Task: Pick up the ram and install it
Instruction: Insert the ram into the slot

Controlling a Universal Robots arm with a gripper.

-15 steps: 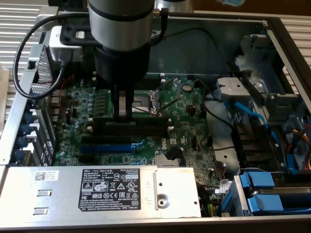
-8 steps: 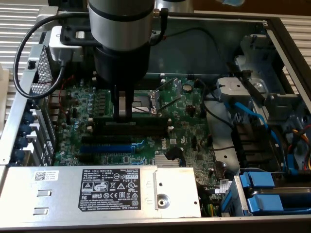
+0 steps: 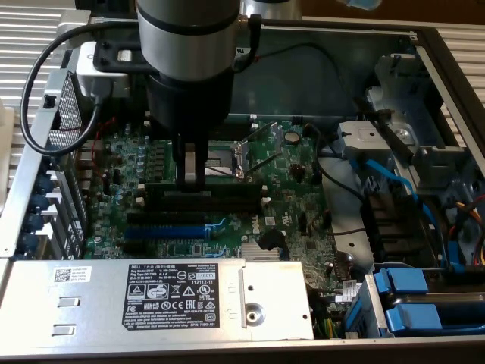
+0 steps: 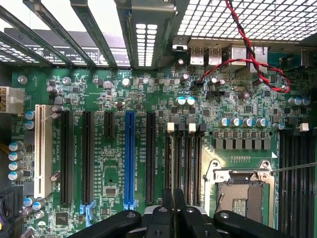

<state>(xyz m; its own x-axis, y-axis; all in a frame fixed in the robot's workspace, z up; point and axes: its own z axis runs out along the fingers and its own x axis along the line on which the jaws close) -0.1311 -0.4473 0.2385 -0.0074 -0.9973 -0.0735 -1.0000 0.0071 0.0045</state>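
Hand pinched shut on the ram, long thin dark stick, edgewise over black memory slots.

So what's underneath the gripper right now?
Under the gripper lie the black memory slots on the green motherboard, beside the processor socket. Its shut fingers cover part of the slots, so anything seated there is hidden.

Silver-grey cylindrical arm, black wrist collar, looping black cable, black hand with screws
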